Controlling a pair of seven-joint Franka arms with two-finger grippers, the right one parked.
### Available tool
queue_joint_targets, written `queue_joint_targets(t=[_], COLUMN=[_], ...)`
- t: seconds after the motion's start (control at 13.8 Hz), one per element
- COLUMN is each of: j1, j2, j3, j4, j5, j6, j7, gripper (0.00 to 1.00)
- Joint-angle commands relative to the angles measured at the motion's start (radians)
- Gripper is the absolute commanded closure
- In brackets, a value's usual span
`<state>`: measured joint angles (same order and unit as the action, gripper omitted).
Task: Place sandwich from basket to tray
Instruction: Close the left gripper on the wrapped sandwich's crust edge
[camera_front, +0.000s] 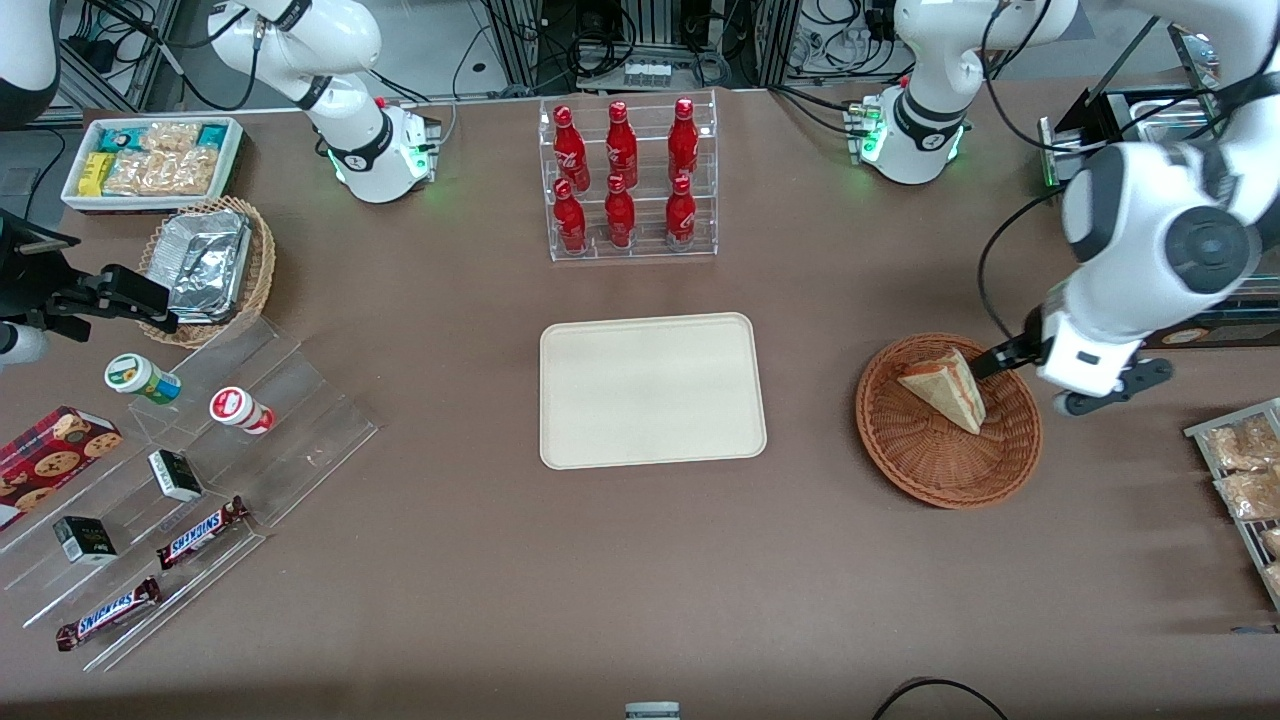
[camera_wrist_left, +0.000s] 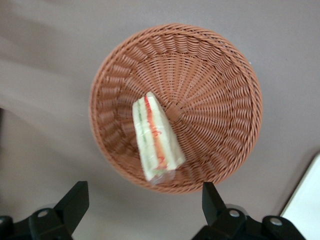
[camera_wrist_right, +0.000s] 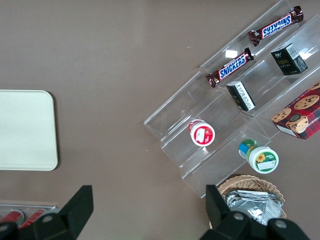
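The left gripper, fingers spread wide and holding nothing, hangs above the rim of the reddish-brown basket at the working arm's end of the table. Beneath it the sandwich lies inside the basket, its filling edge upward. The cream tray rests well apart, toward the table's middle.
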<state>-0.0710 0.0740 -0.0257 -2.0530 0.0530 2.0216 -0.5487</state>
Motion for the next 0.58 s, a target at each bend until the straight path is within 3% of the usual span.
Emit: queue_joint_targets(t=[0.0,0.51], j1=[-0.028,-0.027], j2=[-0.054,-0.072], j3=[0.004,0.007], j4=[-0.148,-0.377], j5=[0.001,0.007], j6=[0.154,0.425], j7=[-0.193,-0.293], gripper=[0.00,0.00])
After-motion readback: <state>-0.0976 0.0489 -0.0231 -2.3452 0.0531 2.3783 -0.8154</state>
